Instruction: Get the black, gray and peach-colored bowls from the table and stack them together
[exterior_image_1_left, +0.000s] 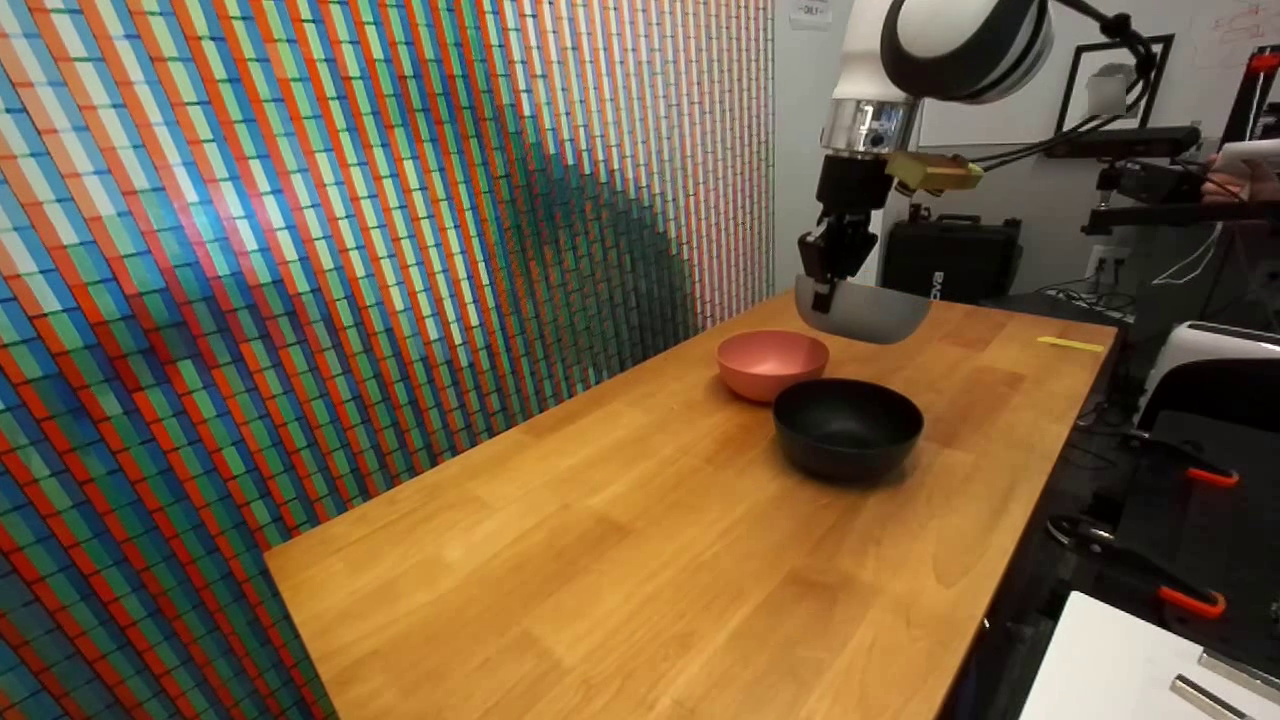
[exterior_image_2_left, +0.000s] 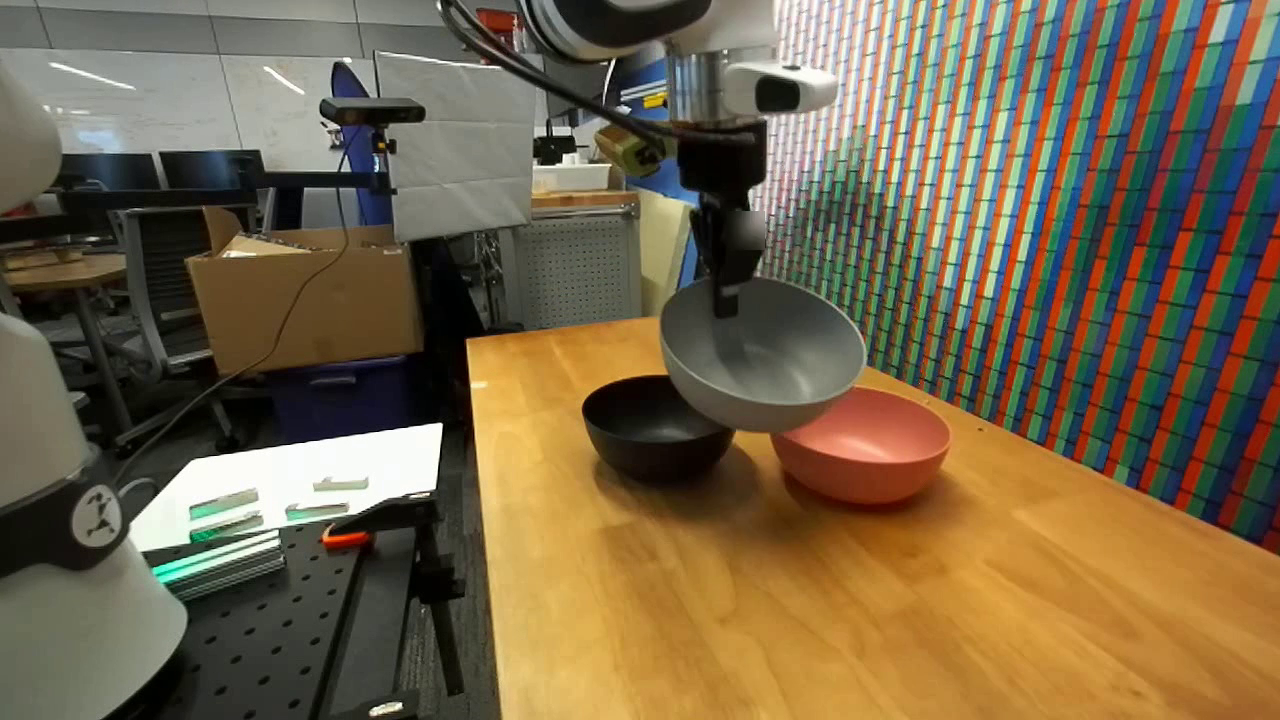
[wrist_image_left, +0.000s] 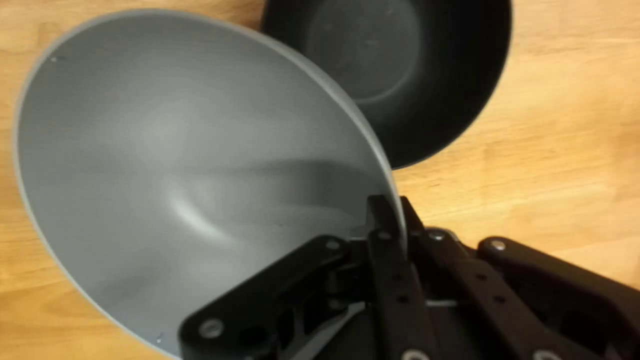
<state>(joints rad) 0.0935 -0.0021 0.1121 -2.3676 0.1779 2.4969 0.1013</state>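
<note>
My gripper (exterior_image_1_left: 822, 295) is shut on the rim of the gray bowl (exterior_image_1_left: 870, 315) and holds it tilted above the table. The grip also shows in an exterior view (exterior_image_2_left: 726, 300) and in the wrist view (wrist_image_left: 400, 215), with one finger inside the rim and one outside. The black bowl (exterior_image_1_left: 848, 432) stands upright on the table, and so does the peach-colored bowl (exterior_image_1_left: 762, 368) close beside it. In an exterior view the gray bowl (exterior_image_2_left: 790, 345) overlaps parts of the black bowl (exterior_image_2_left: 655, 440) and the peach bowl (exterior_image_2_left: 865, 465). The wrist view shows the black bowl (wrist_image_left: 450, 75); the peach bowl is hidden there.
The wooden table (exterior_image_1_left: 600, 560) runs along a wall with colored stripes (exterior_image_1_left: 350, 250). A yellow strip (exterior_image_1_left: 1070, 344) lies near the table's edge. A black side bench with a white board (exterior_image_2_left: 330, 460) and metal pieces stands beside the table.
</note>
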